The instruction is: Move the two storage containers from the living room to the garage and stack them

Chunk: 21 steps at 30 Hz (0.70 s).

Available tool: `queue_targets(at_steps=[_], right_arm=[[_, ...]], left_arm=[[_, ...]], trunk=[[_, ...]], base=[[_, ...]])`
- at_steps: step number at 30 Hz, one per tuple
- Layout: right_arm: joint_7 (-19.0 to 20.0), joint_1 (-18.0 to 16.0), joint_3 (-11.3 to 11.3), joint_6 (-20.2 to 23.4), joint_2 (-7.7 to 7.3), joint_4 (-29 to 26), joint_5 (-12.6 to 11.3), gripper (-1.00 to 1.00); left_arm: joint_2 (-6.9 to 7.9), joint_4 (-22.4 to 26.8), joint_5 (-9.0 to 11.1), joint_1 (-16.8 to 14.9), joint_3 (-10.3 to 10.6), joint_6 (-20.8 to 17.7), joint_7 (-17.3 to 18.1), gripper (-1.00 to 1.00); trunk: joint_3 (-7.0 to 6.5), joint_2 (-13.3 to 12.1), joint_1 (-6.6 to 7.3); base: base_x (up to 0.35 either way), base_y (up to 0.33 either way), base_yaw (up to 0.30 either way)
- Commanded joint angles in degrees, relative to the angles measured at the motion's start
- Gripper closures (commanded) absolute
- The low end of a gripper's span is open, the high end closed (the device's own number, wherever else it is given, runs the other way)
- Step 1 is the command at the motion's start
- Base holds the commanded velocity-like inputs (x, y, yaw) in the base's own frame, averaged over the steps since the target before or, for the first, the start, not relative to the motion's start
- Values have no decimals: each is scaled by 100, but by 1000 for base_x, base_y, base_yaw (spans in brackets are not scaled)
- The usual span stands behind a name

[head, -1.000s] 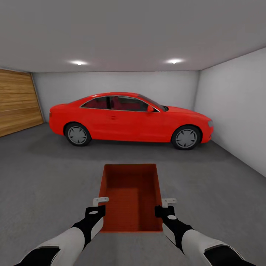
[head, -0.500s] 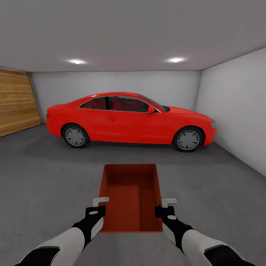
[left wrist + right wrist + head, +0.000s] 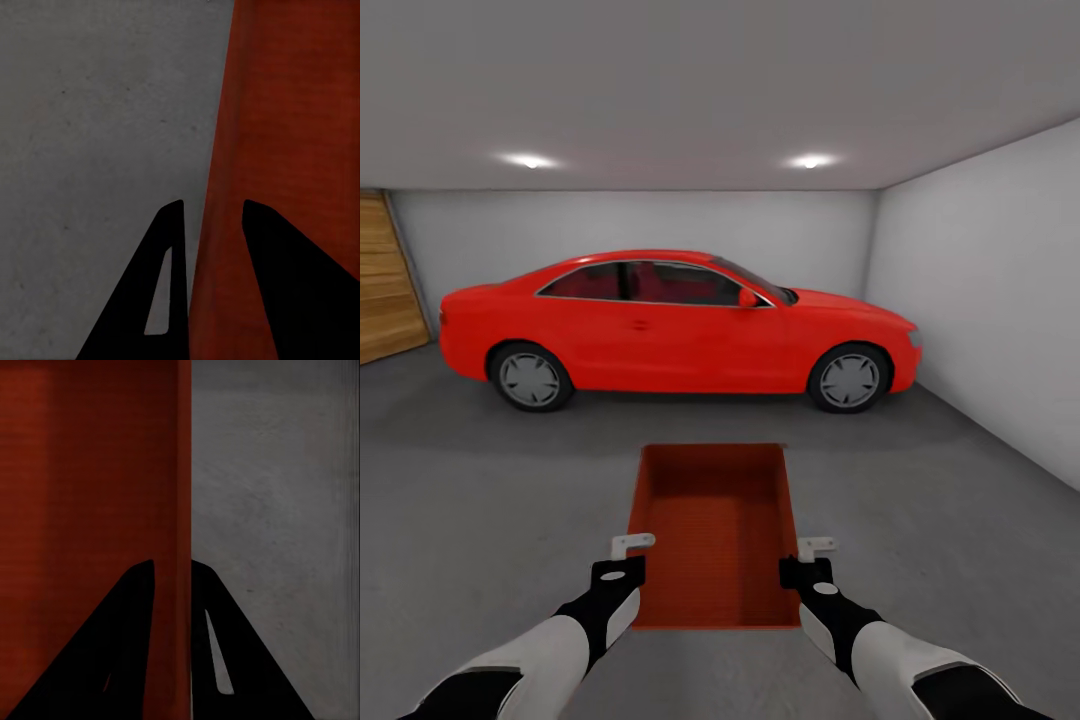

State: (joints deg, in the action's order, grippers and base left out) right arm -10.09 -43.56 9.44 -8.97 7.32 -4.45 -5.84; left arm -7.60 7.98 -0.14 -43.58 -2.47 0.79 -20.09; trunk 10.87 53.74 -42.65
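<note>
storage container [image 3: 712,535], orange-red and open-topped, hangs between the two tools out in front of the robot, above the dark grey floor [image 3: 480,520] of the garage. the left tool [image 3: 628,556] has the container's left long wall between its fingers; in the left wrist view the red wall [image 3: 285,150] runs down between the two dark fingers [image 3: 161,300], so that tool is closed narrow on the wall. the right tool [image 3: 812,556] does the same on the opposite wall, and the right wrist view shows the wall edge [image 3: 171,547] pinched between its fingers [image 3: 217,660]. both grips sit near the middle of the bin's side walls, so about as much of its length lies behind the tools as ahead.

ahead of the tools, well beyond the bin's far end, a red car [image 3: 680,325] stands side-on across the room, with a pale wall [image 3: 1000,300] off to the right tool's side.

the step in hand looks like carrying the bin to a spot and setting it down. done well, i judge it means lowering both tools together at one rate so the bin stays level, choosing open concrete well short of the car, and letting the base rest flat before either tool opens. leaving room around it would help when the second bin has to be stacked on top.
</note>
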Motion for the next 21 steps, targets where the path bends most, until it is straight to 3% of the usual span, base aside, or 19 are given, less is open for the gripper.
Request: queue_targets(at_steps=[1,21], right_arm=[[-148,-12,-363,-219,-28,-12,-22,100],[-152,-17,-364,-227,-27,-12,-23,100]], left_arm=[[240,-15,40,1,-105,9,-30,100],[241,-24,40,5,-114,-44,3,100]], trunk=[[8,6,-4],[8,6,-4]], base=[[321,0,-276],[322,0,-282]])
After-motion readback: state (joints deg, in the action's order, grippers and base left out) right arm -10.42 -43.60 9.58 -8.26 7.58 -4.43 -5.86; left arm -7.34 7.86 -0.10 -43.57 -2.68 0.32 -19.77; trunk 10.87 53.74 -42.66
